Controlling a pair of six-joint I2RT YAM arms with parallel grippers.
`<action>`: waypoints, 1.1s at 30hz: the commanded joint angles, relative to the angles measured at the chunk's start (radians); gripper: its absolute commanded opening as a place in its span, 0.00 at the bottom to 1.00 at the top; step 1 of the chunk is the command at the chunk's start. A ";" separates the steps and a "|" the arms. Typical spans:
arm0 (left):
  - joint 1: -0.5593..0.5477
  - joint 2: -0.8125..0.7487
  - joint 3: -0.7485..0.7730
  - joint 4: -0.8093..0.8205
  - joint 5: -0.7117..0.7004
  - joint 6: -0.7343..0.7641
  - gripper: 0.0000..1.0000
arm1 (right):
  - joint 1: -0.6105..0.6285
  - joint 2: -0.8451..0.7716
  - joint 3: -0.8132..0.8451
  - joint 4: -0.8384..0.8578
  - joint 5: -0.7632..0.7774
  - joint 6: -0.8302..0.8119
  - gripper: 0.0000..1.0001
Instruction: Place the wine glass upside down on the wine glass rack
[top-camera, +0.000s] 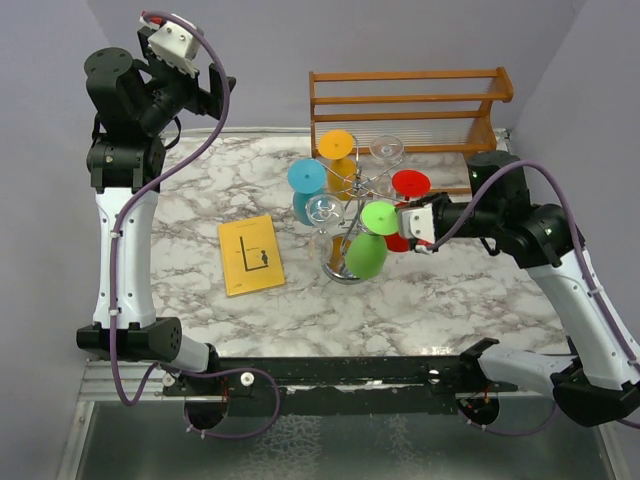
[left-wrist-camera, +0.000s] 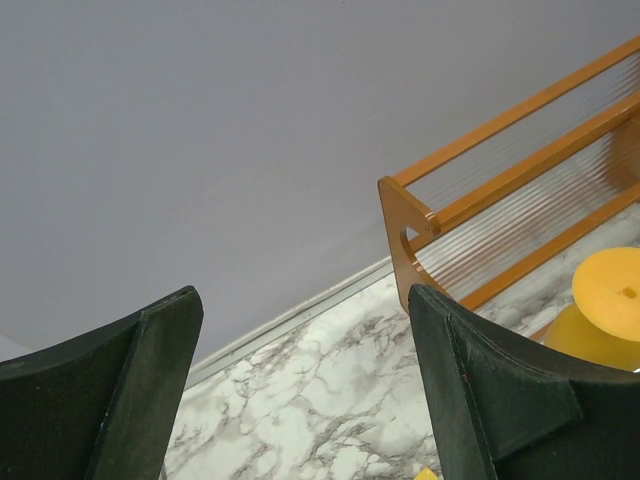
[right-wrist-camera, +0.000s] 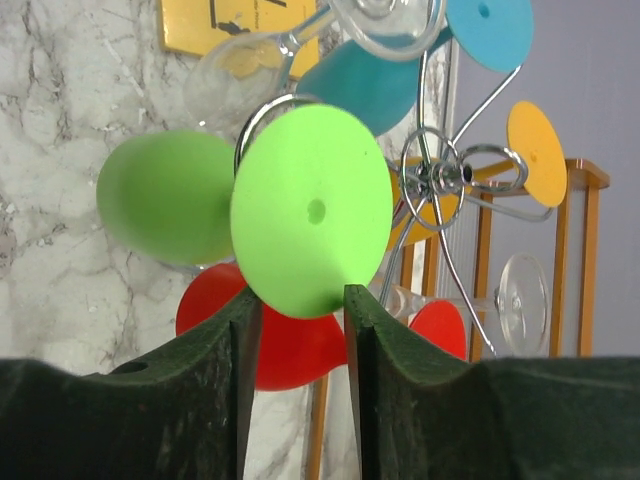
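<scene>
Subject of the task: the green wine glass (top-camera: 368, 252) hangs bowl-down at the centre of the top view, on the lower right side of the wine glass rack (top-camera: 358, 183). In the right wrist view its round foot (right-wrist-camera: 312, 222) faces the camera at mid-frame. A curled wire loop shows just behind the foot's upper left edge.

Right gripper (top-camera: 402, 222): it sits level with the foot, just to the right of it. Its jaws are parted by a narrow gap. The red glass (right-wrist-camera: 300, 350) behind shows through the gap, and nothing is pinched between the jaws. The fingertips (right-wrist-camera: 235, 325) lie against or just short of the foot's lower rim; contact cannot be confirmed.

Left gripper (left-wrist-camera: 305, 340): raised at the upper left of the top view, fingers spread wide and holding nothing, well apart from the rack.

Assessment: placement appears complete, and the step in hand is judged to be letting go and clearing.

Recommendations:
- Spread the jaws further before any travel, so neither pad drags the rim.
- Back away straight towards the right of the top view, along the axis of the fingers.
- Do not lift or swing sideways. The red glass hangs close below and the blue glass (top-camera: 307, 178) and a clear glass (top-camera: 323, 210) crowd the neighbouring arms.
- Risk noted: a nudge to the foot could slide the stem out of its loop.
</scene>
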 joint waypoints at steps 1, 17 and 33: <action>0.007 -0.032 -0.017 -0.011 0.025 0.024 0.87 | -0.031 -0.038 -0.011 -0.006 0.026 0.021 0.41; 0.006 -0.079 -0.146 -0.009 -0.025 0.026 0.87 | -0.298 -0.128 0.055 0.033 0.008 0.344 0.73; 0.006 -0.210 -0.404 0.103 -0.341 -0.089 0.99 | -0.561 -0.119 -0.170 0.604 0.426 0.973 1.00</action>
